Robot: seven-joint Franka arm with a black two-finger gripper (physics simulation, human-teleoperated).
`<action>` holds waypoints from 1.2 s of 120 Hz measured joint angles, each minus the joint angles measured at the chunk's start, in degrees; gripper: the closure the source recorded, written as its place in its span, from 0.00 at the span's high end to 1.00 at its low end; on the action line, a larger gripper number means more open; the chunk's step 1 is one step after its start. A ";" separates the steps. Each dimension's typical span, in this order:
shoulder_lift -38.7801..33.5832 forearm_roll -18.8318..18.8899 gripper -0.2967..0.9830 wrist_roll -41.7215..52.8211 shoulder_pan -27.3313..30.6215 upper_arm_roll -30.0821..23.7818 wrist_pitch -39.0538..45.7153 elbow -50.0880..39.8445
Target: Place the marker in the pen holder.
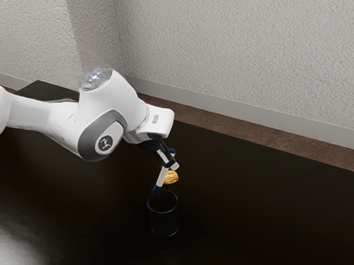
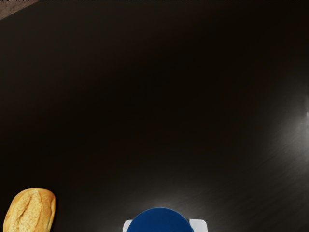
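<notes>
Blue-and-white marker [image 1: 161, 178] is clamped in the gripper [image 1: 169, 165], a finger on each side, blue end down, leaning slightly. Clock read on the exterior view, 12 at the top: pen holder [image 1: 164, 224] stands upright at 6 o'clock from the gripper, bread roll [image 1: 172, 178] at about 12 from the holder. Step in hand looks like final alignment over the holder; marker isn't in. Next move: shift the lower end toward the mouth, roughly 5 o'clock, bring it nearer vertical, lower, release. Risk: tip catches the rim and tips the holder. Hard to read: depth, so can't say if the tip is over the opening or behind it. Far finger mostly hidden; holder's dark mesh blends into the black table [image 1: 267, 214]. Wrist view cuts off the marker's blue top end.
</notes>
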 joint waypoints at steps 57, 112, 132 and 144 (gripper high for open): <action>4.41 -0.36 0.18 0.76 0.44 -1.92 2.72 1.51; 6.65 -0.94 0.57 2.37 -0.24 -1.34 3.86 1.80; 10.50 -0.32 0.68 2.44 -5.58 5.40 -8.64 17.63; 14.47 3.90 0.71 0.22 -1.36 14.83 -28.98 41.81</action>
